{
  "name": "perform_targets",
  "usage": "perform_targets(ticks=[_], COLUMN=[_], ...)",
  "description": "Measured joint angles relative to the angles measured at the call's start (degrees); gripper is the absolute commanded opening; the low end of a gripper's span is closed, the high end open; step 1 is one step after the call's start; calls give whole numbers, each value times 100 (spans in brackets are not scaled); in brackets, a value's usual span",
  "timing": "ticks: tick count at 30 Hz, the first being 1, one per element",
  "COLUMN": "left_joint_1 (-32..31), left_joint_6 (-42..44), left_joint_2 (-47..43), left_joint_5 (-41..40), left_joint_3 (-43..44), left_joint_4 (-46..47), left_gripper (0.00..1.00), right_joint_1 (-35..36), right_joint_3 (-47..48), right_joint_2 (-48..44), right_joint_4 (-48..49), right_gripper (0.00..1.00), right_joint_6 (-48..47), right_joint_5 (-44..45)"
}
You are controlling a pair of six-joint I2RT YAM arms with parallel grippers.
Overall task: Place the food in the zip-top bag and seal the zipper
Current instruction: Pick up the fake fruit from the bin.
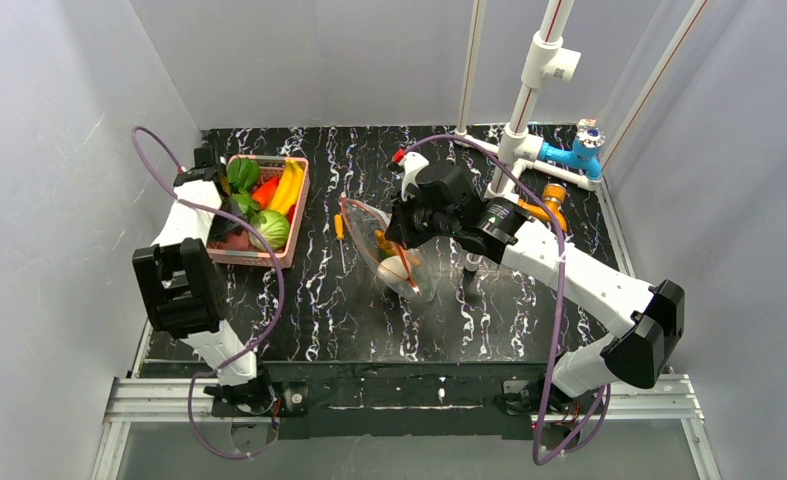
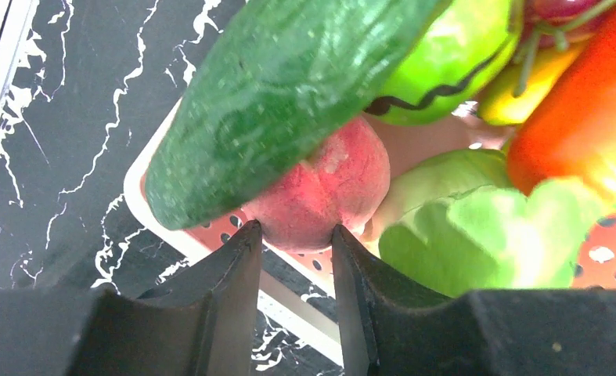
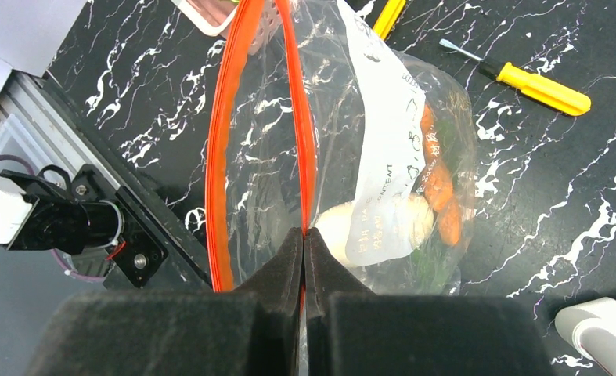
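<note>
Bag (image 1: 394, 255): clear, at the centre of the table (image 1: 319, 320); mouth at its 10 o'clock end in the top view.
Zipper (image 3: 225, 157): unsealed; the two orange-red strips bow apart, so the mouth gapes.
Bag contents: white radish (image 3: 414, 219), partly behind the white label, and orange pieces (image 3: 439, 188) at its 1 o'clock in the right wrist view; something green lies low in the bag, too blurred to name.
Right gripper (image 3: 304, 235): fingers pressed together, pinching the zipper strip on the 3 o'clock side of the mouth.
Basket (image 1: 300, 205): pink, at 9 o'clock of the bag, apart from it, near the left wall.
Basket contents: cucumber (image 2: 281, 86) lying across a red-pink ball (image 2: 332, 184); cabbage (image 2: 461, 227) at 3 o'clock of the ball; yellow and red pieces beyond.
Left gripper (image 2: 296, 233): inside the basket; fingers narrow, about three-quarters closed, one tip on each side of the ball's near end, touching it.
Screwdriver (image 1: 339, 228): yellow handle, flat on the table just at 9 o'clock of the bag, between bag and basket.
</note>
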Motion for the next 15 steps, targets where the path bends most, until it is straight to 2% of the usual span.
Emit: perform_targets(ticks=[7,15], left_joint_1=[-4,-4], left_joint_6=[-4,-52], left_joint_2=[-490,-586], left_joint_5=[352,697], left_joint_3=[0,0], left_joint_4=[-42,-140], left_gripper=[11,10], right_joint_1=[0,0], right_joint_3=[0,0], right_joint_2=[2,2], right_joint_4=[0,-2], right_gripper=[1,1], right_joint_6=[7,22], right_joint_5=[-61,-70])
